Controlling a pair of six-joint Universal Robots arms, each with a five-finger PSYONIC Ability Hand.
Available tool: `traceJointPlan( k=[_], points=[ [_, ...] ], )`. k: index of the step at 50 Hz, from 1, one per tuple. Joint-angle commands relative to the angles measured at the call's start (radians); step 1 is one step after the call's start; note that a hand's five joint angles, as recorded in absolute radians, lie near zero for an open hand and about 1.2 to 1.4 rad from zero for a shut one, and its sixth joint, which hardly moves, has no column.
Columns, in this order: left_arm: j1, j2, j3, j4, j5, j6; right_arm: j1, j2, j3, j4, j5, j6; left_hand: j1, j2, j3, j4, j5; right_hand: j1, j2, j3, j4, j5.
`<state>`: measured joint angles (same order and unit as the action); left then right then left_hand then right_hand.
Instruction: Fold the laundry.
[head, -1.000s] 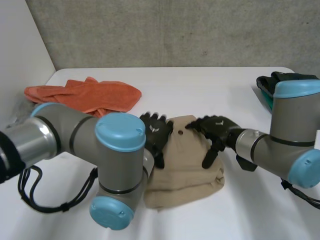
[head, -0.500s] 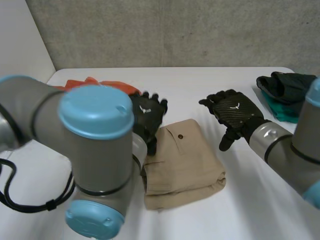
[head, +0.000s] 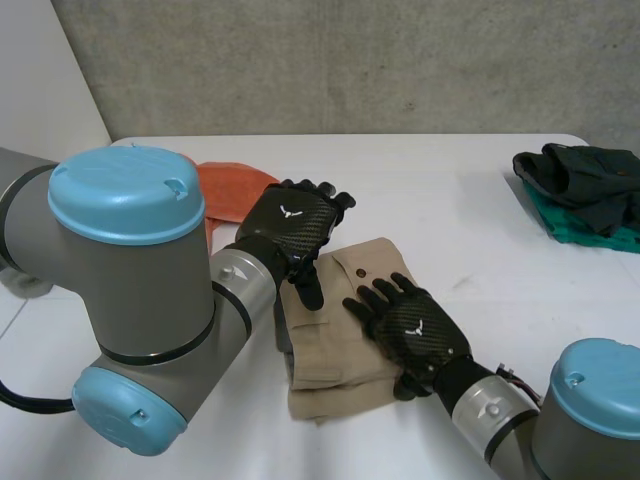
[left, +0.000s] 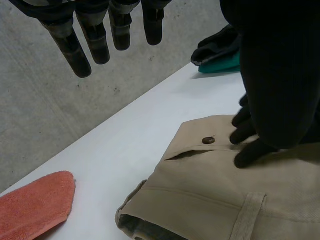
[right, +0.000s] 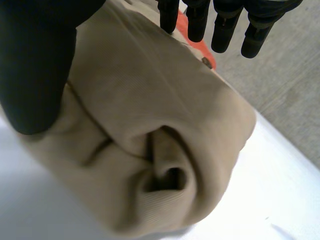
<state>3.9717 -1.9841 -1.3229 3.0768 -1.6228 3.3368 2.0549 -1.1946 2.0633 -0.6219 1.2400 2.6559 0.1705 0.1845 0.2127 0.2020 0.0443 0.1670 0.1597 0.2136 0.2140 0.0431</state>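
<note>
two black hands are at the tan trousers, which lie folded in a thick bundle about the middle of the white counter. the right hand is moving just above the right side of the bundle, fingers straight and a little spread, not gripping the cloth, their tips just short of a dark button near the far edge. the left hand is over the far left corner of the trousers, fingers straight and fanned out in the air, thumb pointing down toward the cloth; i cannot tell whether it touches. behind that hand an orange towel lies on the counter, partly hidden by the arm. at the far right corner sits a heap of dark and green clothes, well apart from the trousers
</note>
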Motion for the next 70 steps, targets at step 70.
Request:
traceJointPlan(
  k=[70],
  points=[
    [-0.052,0.088,-0.002,0.053,0.224,-0.008,-0.785,0.869,-1.450,-0.013,-0.280,0.403,0.014,0.000,-0.029,-0.018,-0.035,1.229,1.237,1.183,1.182,1.179]
  ],
)
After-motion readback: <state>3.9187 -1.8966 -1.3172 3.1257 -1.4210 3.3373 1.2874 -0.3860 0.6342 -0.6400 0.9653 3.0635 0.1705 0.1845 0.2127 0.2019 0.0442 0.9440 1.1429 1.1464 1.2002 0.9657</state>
